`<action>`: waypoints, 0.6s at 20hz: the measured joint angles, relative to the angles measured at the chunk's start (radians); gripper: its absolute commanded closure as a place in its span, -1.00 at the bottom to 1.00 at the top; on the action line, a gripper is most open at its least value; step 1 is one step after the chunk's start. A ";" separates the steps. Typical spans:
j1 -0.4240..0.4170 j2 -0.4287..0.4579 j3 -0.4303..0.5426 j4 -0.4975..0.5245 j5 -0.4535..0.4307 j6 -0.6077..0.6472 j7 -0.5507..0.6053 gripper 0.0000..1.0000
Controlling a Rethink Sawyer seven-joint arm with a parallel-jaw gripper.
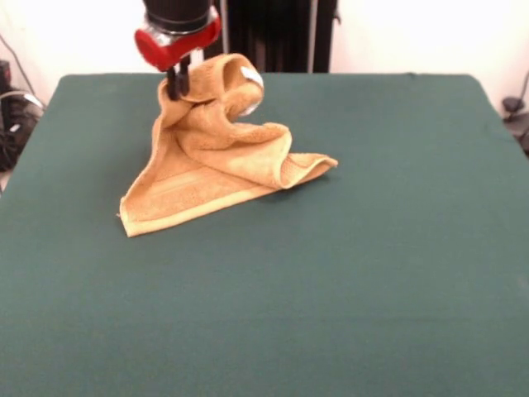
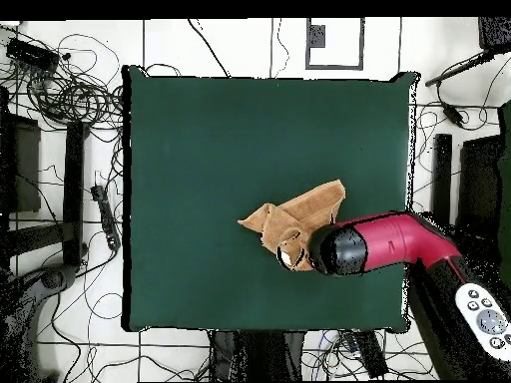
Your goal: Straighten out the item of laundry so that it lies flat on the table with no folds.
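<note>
A golden-orange towel (image 1: 219,157), the item of laundry, is pulled up into a peak on the dark green table (image 1: 372,248). My gripper (image 1: 176,84) is shut on its raised top edge, lifting that part off the cloth. The lower part drapes down and spreads forward, one corner (image 1: 126,222) lying flat at the front left and another reaching right (image 1: 326,162). A pale tag (image 1: 251,78) shows near the top fold. From above, the towel (image 2: 294,216) lies bunched beside the red arm (image 2: 384,242), which covers the gripper.
The table's edges (image 2: 128,199) are far from the towel on all sides. Cables and stands (image 2: 75,170) crowd the floor around it. The arm's pale button panel shows at the lower right of the overhead view.
</note>
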 measured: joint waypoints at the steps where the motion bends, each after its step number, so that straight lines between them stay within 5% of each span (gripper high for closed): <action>1: -0.005 0.004 0.003 -0.008 0.000 0.011 -0.019 1.00; 12: -0.047 0.037 0.019 -0.117 -0.002 0.117 -0.295 1.00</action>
